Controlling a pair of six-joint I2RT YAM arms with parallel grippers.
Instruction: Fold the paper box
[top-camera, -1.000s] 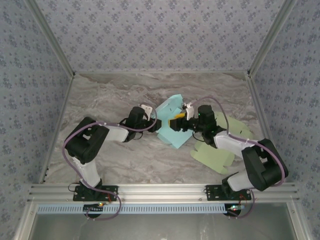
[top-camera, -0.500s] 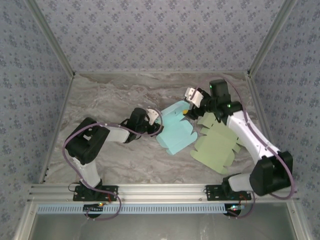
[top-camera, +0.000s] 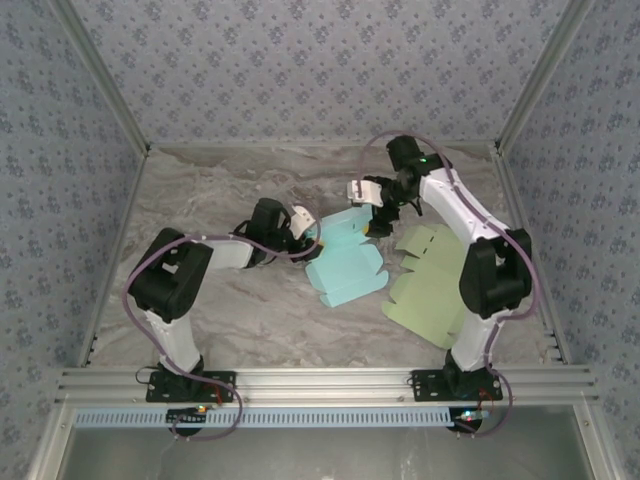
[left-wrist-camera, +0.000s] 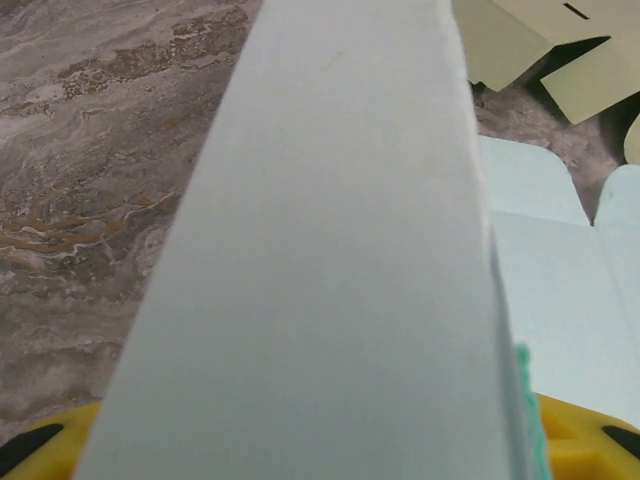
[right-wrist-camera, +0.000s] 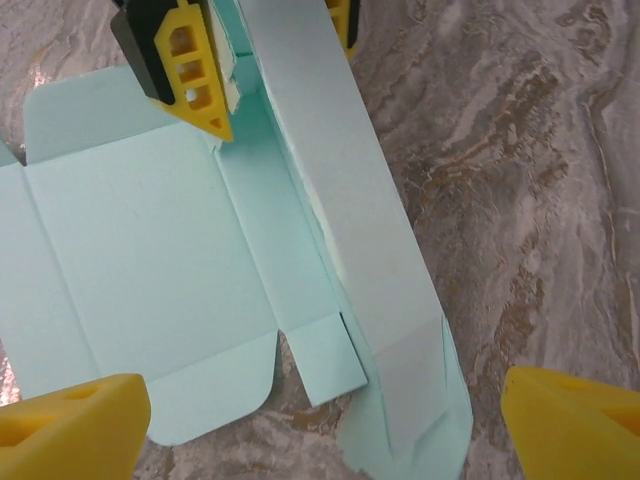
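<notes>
Paper box (top-camera: 345, 265) pinched by one long side flap in the left gripper (top-camera: 310, 238) — yellow fingers (right-wrist-camera: 190, 70) set on either face of the flap, clenched on it and holding it raised off the rest of the sheet. From the left wrist, that flap a pale blue-grey wall rising between the two yellow fingertips (left-wrist-camera: 575, 425). Beyond the flap, the remaining pale blue panels lying unfolded and flat on the marbled table (top-camera: 220, 190), creases and small rounded tabs showing, just beside the green blank (top-camera: 430, 290) on the side toward the left arm. Left gripper itself at the box edge farthest from the green blank.

Right gripper (top-camera: 373, 222) released — yellow fingertips (right-wrist-camera: 70, 430) spread wide and gripping nothing, hanging above the box's far corner, just off the green blank's far edge. Looking down from that wrist: the flat panels, the raised flap and the left gripper's fingers beyond them. Green blank flat on the table, cut tabs fanned out along its edges, well apart from the left gripper.
</notes>
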